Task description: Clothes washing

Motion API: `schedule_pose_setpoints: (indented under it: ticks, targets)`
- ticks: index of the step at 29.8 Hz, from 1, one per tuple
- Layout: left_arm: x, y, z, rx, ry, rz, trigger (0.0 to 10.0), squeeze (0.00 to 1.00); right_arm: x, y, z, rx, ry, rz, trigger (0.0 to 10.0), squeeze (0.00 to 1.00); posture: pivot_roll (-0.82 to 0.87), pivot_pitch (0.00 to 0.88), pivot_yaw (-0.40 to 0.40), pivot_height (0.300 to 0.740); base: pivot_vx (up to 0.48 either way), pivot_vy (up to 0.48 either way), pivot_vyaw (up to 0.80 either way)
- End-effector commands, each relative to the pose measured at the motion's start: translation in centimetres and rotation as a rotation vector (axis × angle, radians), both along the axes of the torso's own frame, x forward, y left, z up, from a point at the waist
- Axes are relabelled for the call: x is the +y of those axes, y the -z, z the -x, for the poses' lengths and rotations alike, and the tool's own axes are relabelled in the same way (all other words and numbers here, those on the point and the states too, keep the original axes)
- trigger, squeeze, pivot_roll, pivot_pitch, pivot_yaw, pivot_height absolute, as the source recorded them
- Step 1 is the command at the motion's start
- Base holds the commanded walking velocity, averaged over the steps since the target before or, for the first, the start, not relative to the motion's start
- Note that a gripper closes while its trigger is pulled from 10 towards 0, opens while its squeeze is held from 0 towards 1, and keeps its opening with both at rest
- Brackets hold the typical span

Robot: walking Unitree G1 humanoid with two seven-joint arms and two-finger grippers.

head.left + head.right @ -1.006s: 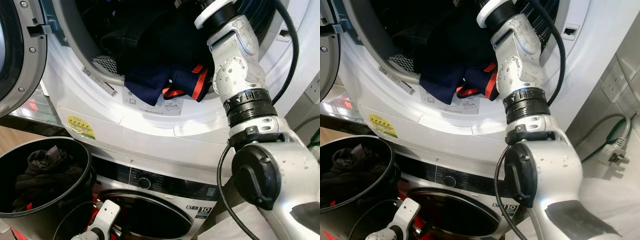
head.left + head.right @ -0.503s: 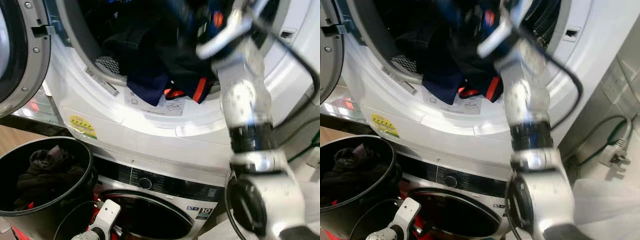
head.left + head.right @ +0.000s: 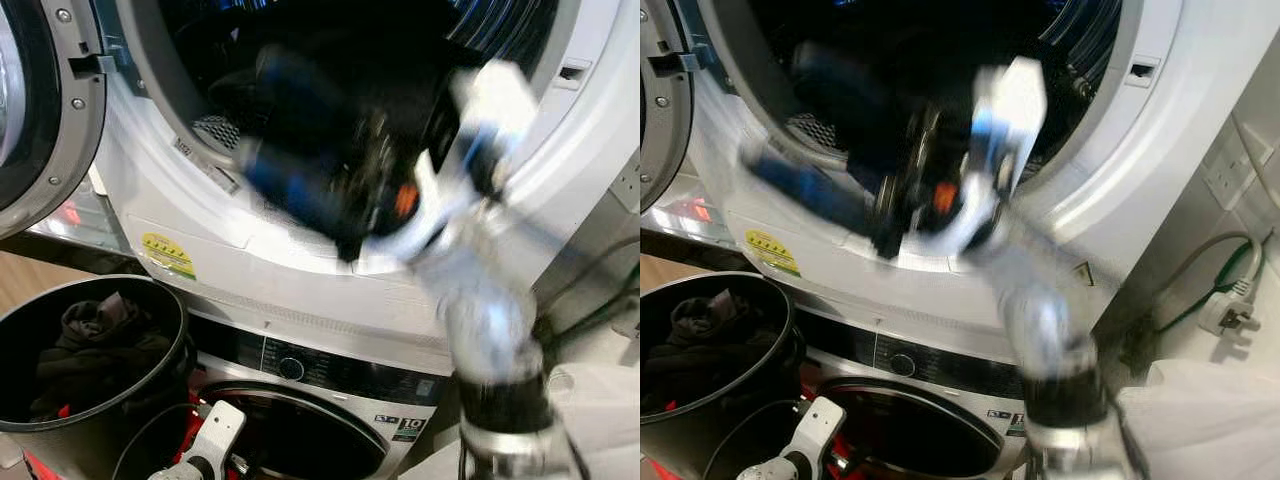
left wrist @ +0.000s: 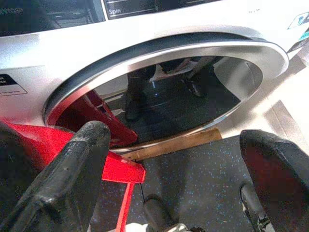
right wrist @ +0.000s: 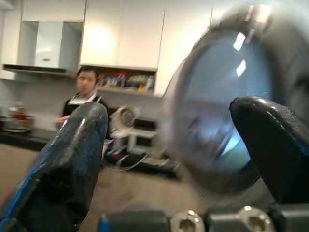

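Observation:
The upper machine's drum (image 3: 330,60) stands open with dark clothes inside. My right arm (image 3: 480,310) sweeps across its opening, heavily blurred. A dark blue streak with an orange spot (image 3: 405,200) smears over the drum's lip; I cannot tell cloth from gripper there. In the right wrist view my right gripper (image 5: 169,140) is open, nothing between its fingers (image 5: 67,159), facing the round door and a room. My left gripper (image 4: 174,169) is open, low before the lower washer's glass door (image 4: 164,96).
A black bin (image 3: 150,300) holding dark clothes (image 3: 90,350) stands at lower left. The upper machine's open door (image 3: 40,100) hangs at left. A plug and green cable (image 3: 1230,310) lie right. A person (image 5: 84,96) stands far off in a kitchen.
My right arm has swung out of the drum, down and leftward across the opening, now blurred. The navy and orange garment on the lip is no longer sharp. The left arm is still.

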State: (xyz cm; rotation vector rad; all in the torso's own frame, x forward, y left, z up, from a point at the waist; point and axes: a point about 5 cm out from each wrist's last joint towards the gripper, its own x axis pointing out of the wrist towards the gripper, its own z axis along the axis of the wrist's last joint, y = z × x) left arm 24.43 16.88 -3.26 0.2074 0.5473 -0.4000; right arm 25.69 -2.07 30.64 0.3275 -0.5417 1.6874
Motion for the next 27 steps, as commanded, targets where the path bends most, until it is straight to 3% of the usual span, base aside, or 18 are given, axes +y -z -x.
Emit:
schedule_pose_setpoints:
  ticks: [1, 2, 3, 6, 14, 17, 18, 19, 22, 27]
  targets:
    - [-0.3, 0.2, 0.1, 0.014, 0.029, -0.013, 10.0, 0.0, 0.5, -0.1, 0.8, -0.038, 0.0, 0.04, 10.0, 0.0, 0.04, 0.0, -0.05, 0.74, 0.0, 0.0, 0.0]
    - [-0.3, 0.2, 0.1, 0.014, 0.029, -0.013, 10.0, 0.0, 0.5, -0.1, 0.8, -0.038, 0.0, 0.04, 10.0, 0.0, 0.04, 0.0, -0.05, 0.74, 0.0, 0.0, 0.0]
    - [-0.3, 0.3, 0.2, 0.019, 0.029, -0.014, 10.0, 0.0, 1.1, 1.9, 0.4, -0.01, 0.063, 0.131, 10.0, 0.0, 0.04, 0.0, -0.051, 0.74, 0.0, 0.0, 0.0]
    - [-0.3, 0.5, 0.4, 0.028, 0.029, -0.015, 10.0, 0.0, 1.6, 3.7, -0.1, 0.058, 0.168, 0.218, 10.0, 0.0, 0.04, 0.0, -0.053, 0.74, 0.0, 0.0, 0.0]
    - [-0.4, 0.9, 0.9, 0.043, 0.042, -0.023, 10.0, 0.0, 3.2, 6.7, 0.0, 0.183, 0.319, 0.299, 10.0, 0.0, 0.06, 0.0, -0.062, 0.74, 0.0, 0.0, 0.0]
    - [-0.4, 0.9, 1.0, 0.046, 0.045, -0.033, 10.0, 0.0, 4.2, 8.5, -1.3, 0.312, 0.537, 0.327, 10.0, 0.0, 0.08, 0.0, -0.071, 0.74, 0.0, 0.0, 0.0]
    - [-0.4, 0.9, 1.0, 0.046, 0.045, -0.033, 10.0, 0.0, 4.2, 8.5, -1.3, 0.312, 0.537, 0.327, 10.0, 0.0, 0.08, 0.0, -0.071, 0.74, 0.0, 0.0, 0.0]
    - [-0.4, 0.9, 0.9, 0.045, 0.044, -0.033, 10.0, 0.0, 4.5, 9.3, -1.8, 0.33, 0.632, 0.354, 10.0, 0.0, 0.09, 0.0, -0.075, 0.74, 0.0, 0.0, 0.0]
    - [-0.6, 0.9, 0.8, 0.04, 0.046, -0.033, 10.0, 0.0, 4.7, 10.0, -2.3, 0.325, 0.722, 0.385, 10.0, 0.0, 0.09, 0.0, -0.074, 0.74, 0.0, 0.0, 0.0]
    - [-0.7, 0.7, 0.6, 0.03, 0.042, -0.031, 10.0, 0.0, 4.9, 9.5, -3.3, 0.284, 0.855, 0.367, 10.0, 0.0, 0.09, 0.0, -0.071, 0.74, 0.0, 0.0, 0.0]
